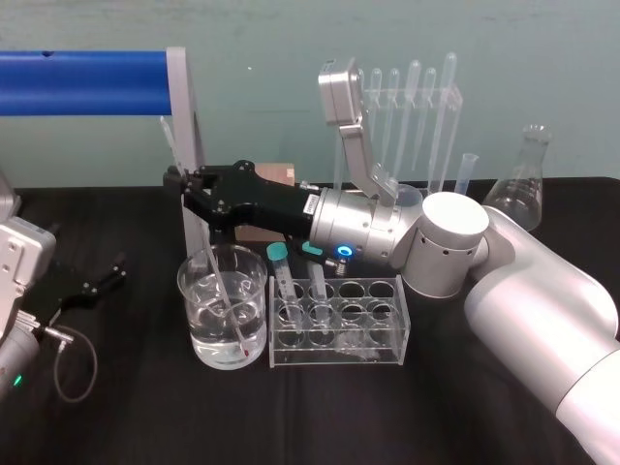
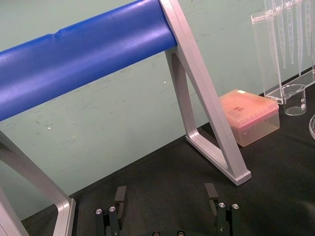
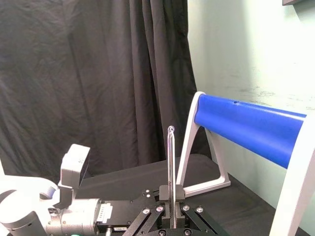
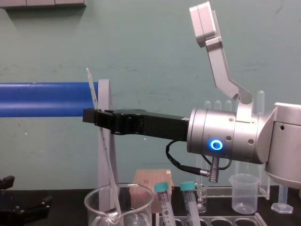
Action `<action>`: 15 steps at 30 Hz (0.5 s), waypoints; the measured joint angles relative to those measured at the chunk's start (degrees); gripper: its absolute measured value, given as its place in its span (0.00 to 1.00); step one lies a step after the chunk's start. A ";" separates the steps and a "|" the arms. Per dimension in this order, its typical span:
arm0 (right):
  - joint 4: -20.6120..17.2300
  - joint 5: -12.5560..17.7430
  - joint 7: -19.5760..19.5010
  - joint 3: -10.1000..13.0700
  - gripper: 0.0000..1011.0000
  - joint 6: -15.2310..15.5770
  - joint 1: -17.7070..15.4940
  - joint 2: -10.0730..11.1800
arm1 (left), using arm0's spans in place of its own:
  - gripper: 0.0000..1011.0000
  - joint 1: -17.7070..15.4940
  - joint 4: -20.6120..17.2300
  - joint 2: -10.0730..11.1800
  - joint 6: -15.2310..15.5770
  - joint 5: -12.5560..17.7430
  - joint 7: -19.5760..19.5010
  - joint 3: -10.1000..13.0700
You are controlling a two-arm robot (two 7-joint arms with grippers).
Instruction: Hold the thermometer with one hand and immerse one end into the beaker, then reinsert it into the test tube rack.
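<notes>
Jaws: right gripper (image 1: 182, 191) closed on the thermometer's (image 1: 219, 283) upper stem; left gripper (image 1: 97, 281) spread, empty, at the bench's (image 1: 145, 412) left edge.
Thermometer: tilted, lower end in the beaker (image 1: 186, 291), front-centre of bench, just left of the test tube rack (image 1: 339, 356).
Risk: press lower and you may snap it; lift aslant and it clips the rim.
Unclear: whether the tip touches bottom.

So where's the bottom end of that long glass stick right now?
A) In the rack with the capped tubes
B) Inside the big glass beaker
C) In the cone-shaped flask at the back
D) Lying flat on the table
B: the thermometer, gripped higher up by the right arm's fingers, slants down with its lower end inside the beaker, beside the rack.
</notes>
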 joint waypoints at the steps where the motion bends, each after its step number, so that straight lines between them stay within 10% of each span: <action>1: -0.06 0.01 -0.02 -0.01 0.06 0.01 -0.03 0.01 | 1.00 0.00 0.00 0.00 0.00 0.00 0.00 0.00; 15: -0.86 0.12 -0.42 -0.08 0.06 0.11 -0.42 0.39 | 1.00 0.00 0.00 0.00 0.00 0.00 0.00 0.00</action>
